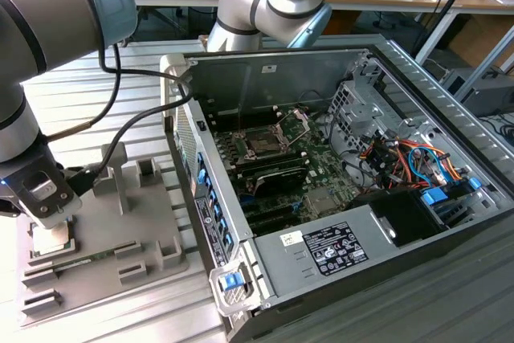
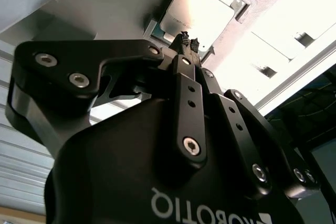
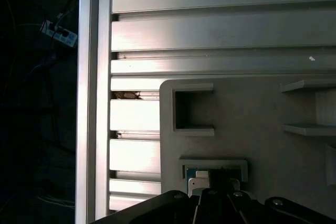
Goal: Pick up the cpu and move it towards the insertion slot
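- As I look at the exterior view, my arm's claw [image 1: 50,227] hangs low at about 8 o'clock in the picture, right over the grey tray [image 1: 120,226].
- The cpu [image 2: 197,15] lies flat in its small square nest in that tray, shiny pale side up.
- In the second wrist view, the claw's fingertips [image 2: 183,39] are pinched close together, and I see nothing held between them.
- Those tips sit at the near edge of the cpu. I cannot tell if they touch it.
- In the first wrist view, I see a bit of the cpu and its nest peeking out just past the claw.
- The insertion slot [image 1: 263,144] is inside the open computer case [image 1: 241,78], on the green board.
- The slot has a dark middle and a shiny metal frame around it.
- From the cpu, the slot is toward 2 o'clock in the exterior view, well apart from it, with the wall of the case between them.
- The tray and the case both sit on a silver table [image 1: 80,94] made of long slats.
- A black cable [image 1: 120,130] runs from the arm toward the case.
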### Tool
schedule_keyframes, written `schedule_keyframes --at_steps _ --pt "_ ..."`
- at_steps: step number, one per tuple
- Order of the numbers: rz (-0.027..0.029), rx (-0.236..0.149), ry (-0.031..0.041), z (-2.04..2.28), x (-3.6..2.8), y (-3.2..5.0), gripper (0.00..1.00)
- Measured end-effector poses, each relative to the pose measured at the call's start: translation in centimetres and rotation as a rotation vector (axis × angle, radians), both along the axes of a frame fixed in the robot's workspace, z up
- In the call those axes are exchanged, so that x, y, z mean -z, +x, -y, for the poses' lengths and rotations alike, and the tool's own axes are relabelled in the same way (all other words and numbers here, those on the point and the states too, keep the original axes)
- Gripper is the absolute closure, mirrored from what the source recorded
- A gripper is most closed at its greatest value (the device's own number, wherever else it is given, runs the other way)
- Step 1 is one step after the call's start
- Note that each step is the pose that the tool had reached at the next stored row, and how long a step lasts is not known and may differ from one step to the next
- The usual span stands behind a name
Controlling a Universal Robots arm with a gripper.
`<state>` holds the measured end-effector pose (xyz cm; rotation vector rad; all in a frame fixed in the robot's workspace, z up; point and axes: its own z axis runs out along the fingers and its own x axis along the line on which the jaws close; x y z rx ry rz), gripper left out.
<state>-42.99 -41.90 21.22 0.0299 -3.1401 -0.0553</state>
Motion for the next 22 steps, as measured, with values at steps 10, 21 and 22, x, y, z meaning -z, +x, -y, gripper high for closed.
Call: schedule_keyframes --at_steps 10,21,22 --pt "0.0000 0.000 -0.0002 0.27 0.23 -0.01 0.89" --pt "0.0000 0.000 -0.0003 0.46 0.38 -0.01 0.89" --pt "-0.0001 0.000 -0.0003 0.47 0.40 -0.01 0.89"
